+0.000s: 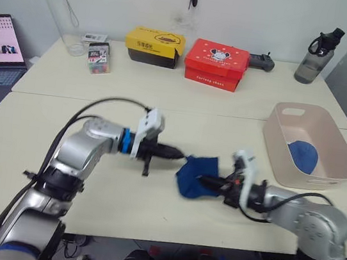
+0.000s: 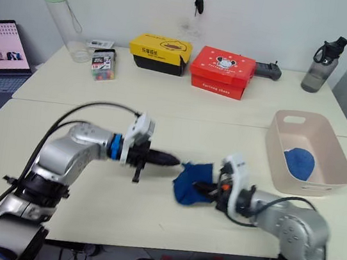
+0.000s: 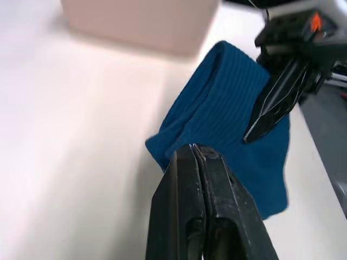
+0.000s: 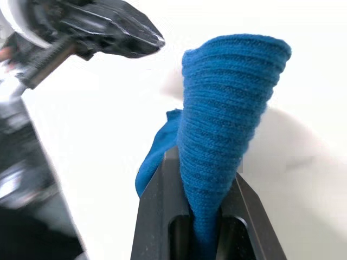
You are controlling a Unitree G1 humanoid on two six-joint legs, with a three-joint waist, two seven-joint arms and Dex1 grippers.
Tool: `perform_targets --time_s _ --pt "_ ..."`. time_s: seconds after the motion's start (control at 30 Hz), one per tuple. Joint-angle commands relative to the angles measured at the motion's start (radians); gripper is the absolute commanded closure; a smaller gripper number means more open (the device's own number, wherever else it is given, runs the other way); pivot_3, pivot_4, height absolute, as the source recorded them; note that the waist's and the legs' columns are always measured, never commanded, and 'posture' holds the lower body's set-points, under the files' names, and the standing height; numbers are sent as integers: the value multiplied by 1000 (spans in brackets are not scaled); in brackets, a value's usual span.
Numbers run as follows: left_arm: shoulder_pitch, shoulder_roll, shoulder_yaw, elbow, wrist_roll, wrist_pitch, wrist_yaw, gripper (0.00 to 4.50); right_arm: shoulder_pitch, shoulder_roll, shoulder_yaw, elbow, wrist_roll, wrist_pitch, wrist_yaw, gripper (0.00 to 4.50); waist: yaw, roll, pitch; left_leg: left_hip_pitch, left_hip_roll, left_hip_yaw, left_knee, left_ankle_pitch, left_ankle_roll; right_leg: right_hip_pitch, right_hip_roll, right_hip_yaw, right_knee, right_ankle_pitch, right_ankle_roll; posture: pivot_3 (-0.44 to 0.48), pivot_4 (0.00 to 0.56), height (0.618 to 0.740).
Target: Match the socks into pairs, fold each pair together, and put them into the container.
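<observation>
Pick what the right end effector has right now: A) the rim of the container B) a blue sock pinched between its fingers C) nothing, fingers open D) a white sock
B: in the right wrist view the blue sock rises from between the two black fingers of the right end effector, which are clamped on it.

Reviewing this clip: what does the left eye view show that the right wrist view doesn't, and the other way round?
Left eye view alone: the pinkish container with a blue sock already in it, the red box, the yellow box, two bottles and a laptop. Right wrist view alone: a close look at blue fabric clamped between the right pincer fingers. Both share the blue sock held above the table and the left pincer, shut, its tip at that sock's edge.
</observation>
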State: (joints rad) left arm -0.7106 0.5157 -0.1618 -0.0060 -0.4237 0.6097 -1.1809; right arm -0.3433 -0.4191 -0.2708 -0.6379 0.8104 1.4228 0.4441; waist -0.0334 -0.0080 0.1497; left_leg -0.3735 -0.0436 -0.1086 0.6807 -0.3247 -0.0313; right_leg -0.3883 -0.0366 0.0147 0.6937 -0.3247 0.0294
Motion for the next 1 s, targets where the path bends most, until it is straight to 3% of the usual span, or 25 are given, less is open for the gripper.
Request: perform_targets --time_s 0.03,0.17,0.27,0.4,0.67,1.0 --pt "-53 -30 1 -25 -15 16 29 3342 -73 -131 -144 -18 20 -55 25 4500 -6 0 0 0 0 1 -1 0 0 0 0 0 0 0 0 0 150 740" --pt "-136 -64 -21 14 17 -4 54 2151 -124 -443 -180 127 -145 -254 95 4500 1 1 3 1 0 2 -1 0 1 0 1 1 1 0 0 0 150 740" --pt "-162 -68 -25 17 7 -2 40 1167 -98 -597 -123 188 -270 -437 147 4500 3 -1 4 0 1 3 -1 0 1 1 1 1 -1 0 0 0 150 740" --pt "-179 -85 -14 0 -39 30 21 35 24 -802 58 274 -610 -825 171 4500 2 -2 5 0 1 5 0 0 1 1 1 2 -1 0 0 0 150 740" --pt "-178 -89 -36 -1 -28 20 3 11 73 -875 252 486 -1006 -1296 111 4500 3 -3 5 0 1 6 1 1 0 0 0 3 1 0 0 0 150 740" --pt "-159 -98 -55 -19 -21 6 10 11 57 -821 357 634 -1200 -1459 150 4500 3 -3 5 0 1 6 1 1 0 0 0 3 1 0 0 0 150 740"
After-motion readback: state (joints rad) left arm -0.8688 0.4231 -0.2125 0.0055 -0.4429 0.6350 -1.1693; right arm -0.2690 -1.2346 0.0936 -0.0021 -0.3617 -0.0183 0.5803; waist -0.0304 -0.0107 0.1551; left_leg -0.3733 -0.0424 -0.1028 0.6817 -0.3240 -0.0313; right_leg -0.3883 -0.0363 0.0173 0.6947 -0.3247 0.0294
